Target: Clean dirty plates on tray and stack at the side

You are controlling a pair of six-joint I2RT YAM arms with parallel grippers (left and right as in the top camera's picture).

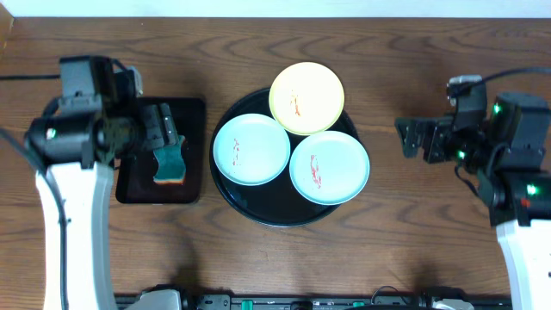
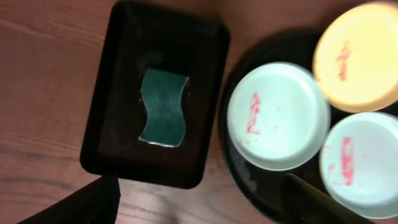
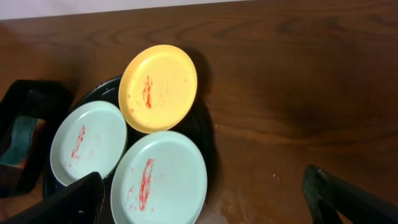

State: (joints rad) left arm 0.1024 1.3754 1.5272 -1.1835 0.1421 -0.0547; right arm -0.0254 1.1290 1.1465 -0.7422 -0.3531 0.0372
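Observation:
Three smeared plates sit on the round black tray: a pale yellow plate at the back, an aqua plate at left and an aqua plate at right. All carry red smears. My left gripper is open above a green sponge in a rectangular black tray. My right gripper is open and empty to the right of the round tray. The left wrist view shows the sponge and the left aqua plate. The right wrist view shows the yellow plate and the right aqua plate.
The wooden table has bare room to the right of the round tray and in front of it. The rectangular tray sits close to the round tray's left rim.

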